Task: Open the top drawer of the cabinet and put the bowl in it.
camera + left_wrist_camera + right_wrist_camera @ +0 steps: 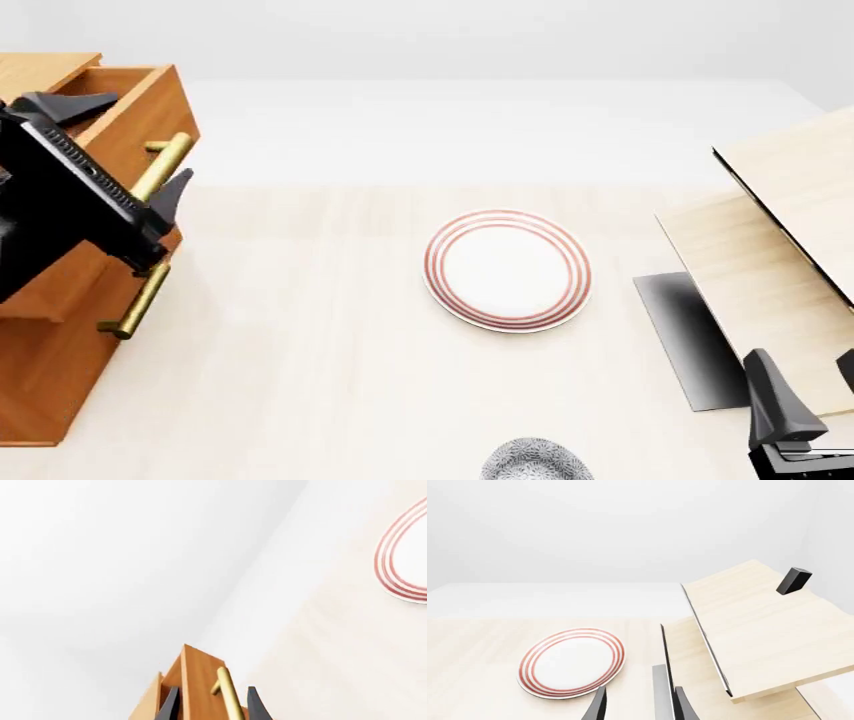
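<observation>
The orange-brown cabinet point(54, 370) stands at the table's left edge. Its top drawer point(134, 115) is pulled out a little, and its brass bar handle point(163, 163) lies between the fingers of my left gripper point(123, 148). The jaws stand wide apart on either side of the bar without touching it. The left wrist view shows the same drawer front point(200, 680), handle point(228, 692) and left gripper point(213, 707). The speckled bowl point(537, 462) sits at the near table edge, partly cut off. My right gripper point(807, 395) is open and empty at the near right, to the right of the bowl; it also shows in the right wrist view point(640, 707).
A white plate with red rings point(507, 268) lies mid-table and also shows in the right wrist view point(572, 661). Pale light-wood furniture with a black edge point(787, 250) rises at the right, just ahead of my right gripper. A lower drawer's handle point(134, 300) sticks out below my left gripper.
</observation>
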Tool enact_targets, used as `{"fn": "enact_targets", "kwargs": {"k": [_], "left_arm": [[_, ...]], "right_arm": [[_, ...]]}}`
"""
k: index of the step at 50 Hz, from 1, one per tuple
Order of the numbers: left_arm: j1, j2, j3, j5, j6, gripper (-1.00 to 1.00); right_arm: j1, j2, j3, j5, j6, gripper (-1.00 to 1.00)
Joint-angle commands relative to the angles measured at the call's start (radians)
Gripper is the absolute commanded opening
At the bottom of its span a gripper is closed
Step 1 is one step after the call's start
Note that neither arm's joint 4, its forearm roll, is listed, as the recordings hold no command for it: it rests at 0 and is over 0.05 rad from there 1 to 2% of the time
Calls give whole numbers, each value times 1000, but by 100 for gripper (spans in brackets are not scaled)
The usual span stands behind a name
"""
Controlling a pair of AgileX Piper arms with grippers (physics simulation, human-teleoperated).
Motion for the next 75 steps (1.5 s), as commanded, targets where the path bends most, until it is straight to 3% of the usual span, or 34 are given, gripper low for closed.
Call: {"fn": "enact_targets", "kwargs": {"k": [1, 6, 12, 14, 15, 16, 18, 19, 22, 23, 29, 31, 35, 37, 43, 44, 48, 59, 61, 67, 75], "left_arm": [[25, 3, -129, 137, -157, 100], [10, 51, -233, 224, -283, 100], [36, 81, -300, 291, -368, 100], [1, 105, -327, 296, -390, 100], [25, 99, -326, 314, -391, 100], [21, 90, -355, 337, -437, 100], [51, 73, -348, 351, -427, 100], [52, 85, -392, 397, -479, 100], [82, 81, -411, 437, -497, 100], [90, 83, -448, 484, -547, 100], [144, 59, -493, 568, -580, 100], [112, 93, -526, 589, -628, 100], [135, 122, -554, 650, -672, 100], [145, 131, -557, 659, -657, 100], [165, 185, -616, 732, -701, 100], [129, 222, -659, 746, -752, 100], [125, 259, -698, 784, -796, 100], [100, 349, -781, 850, -848, 100], [135, 350, -780, 869, -851, 100], [120, 385, -799, 887, -897, 100], [144, 402, -820, 919, -899, 100]], "right_arm": [[0, -1, 1, 0, 0, 100], [0, -1, 1, 0, 0, 100], [0, -1, 1, 0, 0, 100], [0, -1, 1, 0, 0, 100], [0, -1, 1, 0, 0, 100], [0, -1, 1, 0, 0, 100], [0, -1, 1, 0, 0, 100], [0, -1, 1, 0, 0, 100], [0, -1, 1, 0, 0, 100], [0, -1, 1, 0, 0, 100], [0, -1, 1, 0, 0, 100], [0, -1, 1, 0, 0, 100], [0, -1, 1, 0, 0, 100], [0, -1, 1, 0, 0, 100], [0, -1, 1, 0, 0, 100], [-1, -1, 1, 0, 0, 100], [0, -1, 1, 0, 0, 100], [0, -1, 1, 0, 0, 100], [0, -2, 1, 0, 0, 100], [0, -1, 1, 0, 0, 100], [0, -1, 1, 0, 0, 100]]}}
